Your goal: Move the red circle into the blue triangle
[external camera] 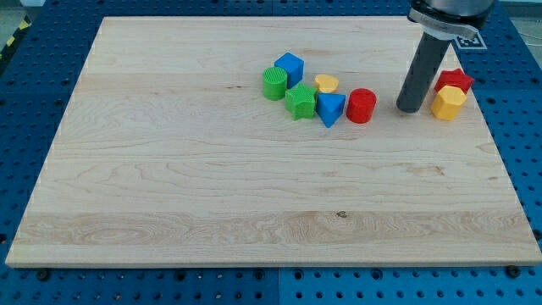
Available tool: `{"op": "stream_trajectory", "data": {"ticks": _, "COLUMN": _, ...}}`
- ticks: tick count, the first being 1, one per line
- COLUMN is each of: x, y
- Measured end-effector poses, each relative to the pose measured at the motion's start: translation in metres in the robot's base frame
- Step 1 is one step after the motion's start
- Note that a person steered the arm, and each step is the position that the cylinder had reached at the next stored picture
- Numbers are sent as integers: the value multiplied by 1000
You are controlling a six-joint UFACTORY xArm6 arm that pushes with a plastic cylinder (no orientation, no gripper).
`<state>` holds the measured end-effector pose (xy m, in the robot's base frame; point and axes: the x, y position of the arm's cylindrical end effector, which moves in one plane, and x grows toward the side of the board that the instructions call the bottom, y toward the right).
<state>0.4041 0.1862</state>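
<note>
1. We read this as the closing step: the red circle (pixel 362 106) sits on the worktop (pixel 212 186) just to the view's right of the blue triangle (pixel 330 108), nearly touching or touching it; we cannot tell which.
2. We carry no claw, so nothing is gripped; our tip (pixel 410 108) rests to the view's right of the red circle, a clear gap between them, with the yellow block (pixel 448 102) and red star (pixel 455 80) just beyond.
3. Next, we judge, a short push toward the view's left along the circle's centre line, or it may slip off sideways.
4. The blocks look smooth and matte; the worktop is pale grained wood.
</note>
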Motion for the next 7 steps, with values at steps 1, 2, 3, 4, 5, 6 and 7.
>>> {"op": "stream_trajectory", "data": {"ticks": 1, "x": -1, "y": -29}}
{"op": "stream_trajectory", "data": {"ticks": 2, "x": -1, "y": -56}}
{"op": "stream_trajectory", "data": {"ticks": 3, "x": -1, "y": -56}}
{"op": "stream_trajectory", "data": {"ticks": 4, "x": -9, "y": -59}}
{"op": "stream_trajectory", "data": {"ticks": 5, "x": -20, "y": -75}}
{"op": "stream_trajectory", "data": {"ticks": 6, "x": -20, "y": -104}}
{"op": "stream_trajectory", "data": {"ticks": 7, "x": -18, "y": -125}}
